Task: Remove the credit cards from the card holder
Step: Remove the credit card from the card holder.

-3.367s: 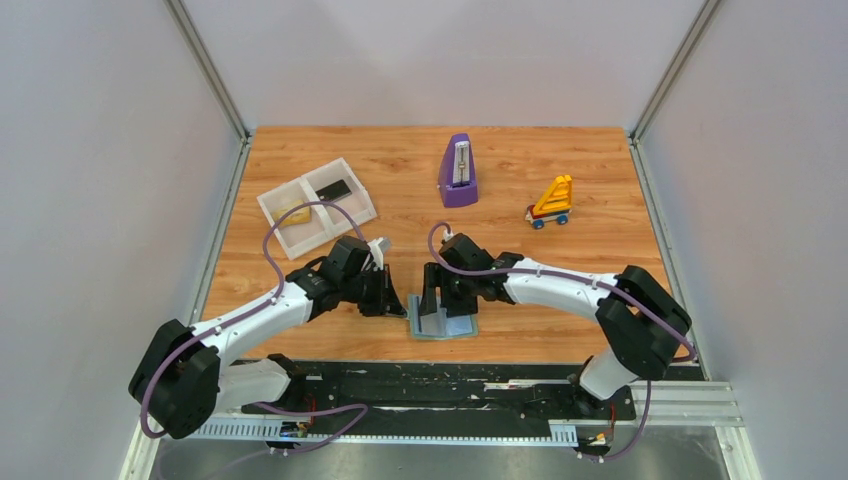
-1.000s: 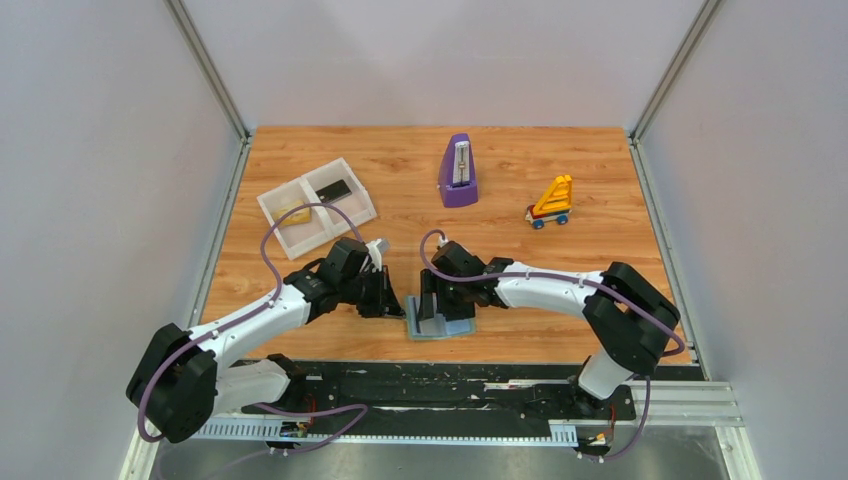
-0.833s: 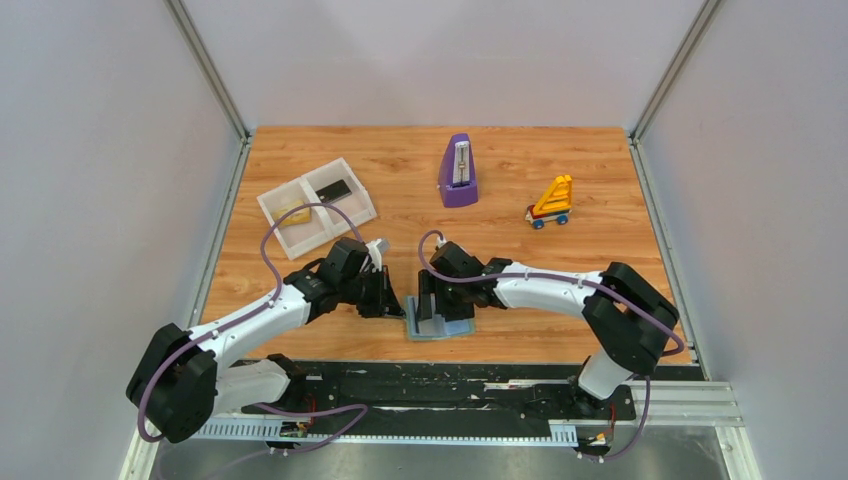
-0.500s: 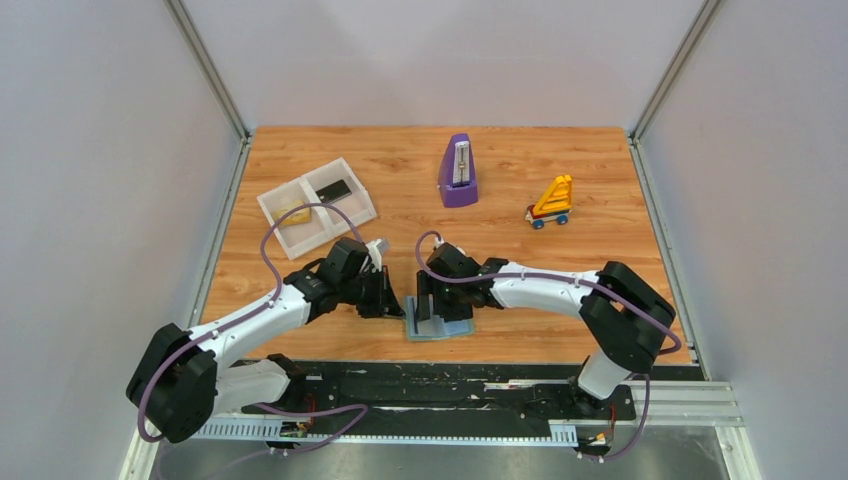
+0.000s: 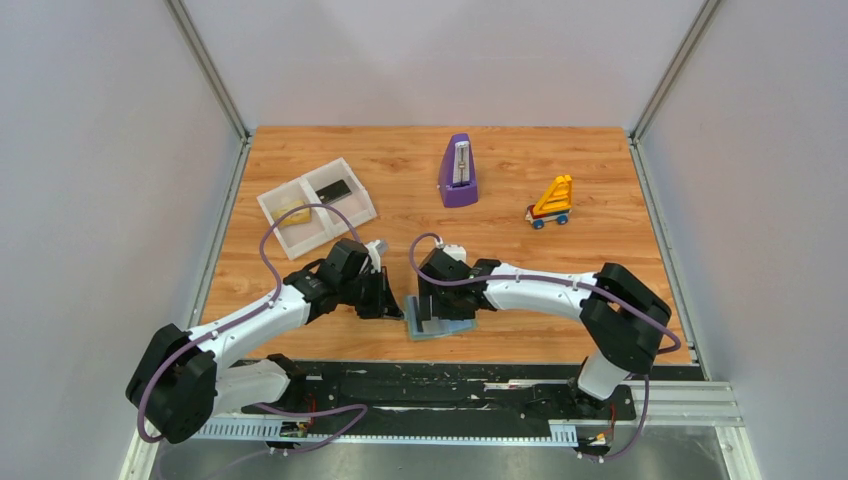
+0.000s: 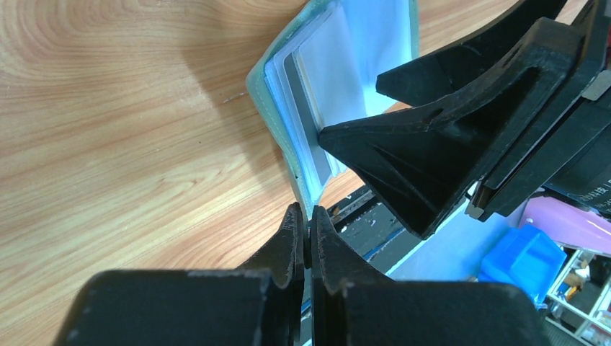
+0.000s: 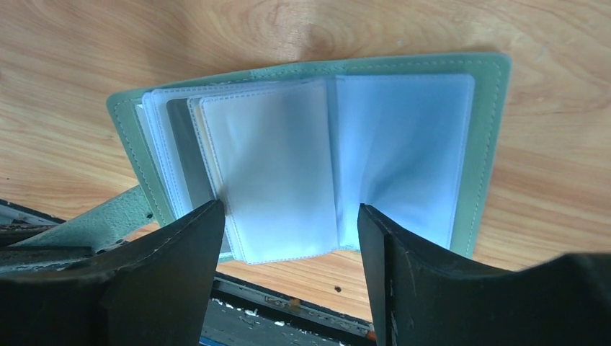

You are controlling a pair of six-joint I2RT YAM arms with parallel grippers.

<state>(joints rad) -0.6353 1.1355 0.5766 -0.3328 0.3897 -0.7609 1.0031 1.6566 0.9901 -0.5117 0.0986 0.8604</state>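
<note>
You see the card holder lying open on the wooden table among grey walls, right gripper spread over it, left gripper pressed together at its edge, credit cards in the white tray beyond.

Premises are presenting as a robotics test cell in a lab, not a home or an office. A left arm and a right arm are sitting bolted by a metal rail at the near edge of a wood-grain desk. Plain pale panels on aluminium posts are enclosing the desk on three sides. Purple cables are running exposed along both arms. Unrelated props are standing about: a metronome, a toy, a tray. In the left wrist view, a blue bin and blurred clutter are showing beyond the desk edge.
</note>
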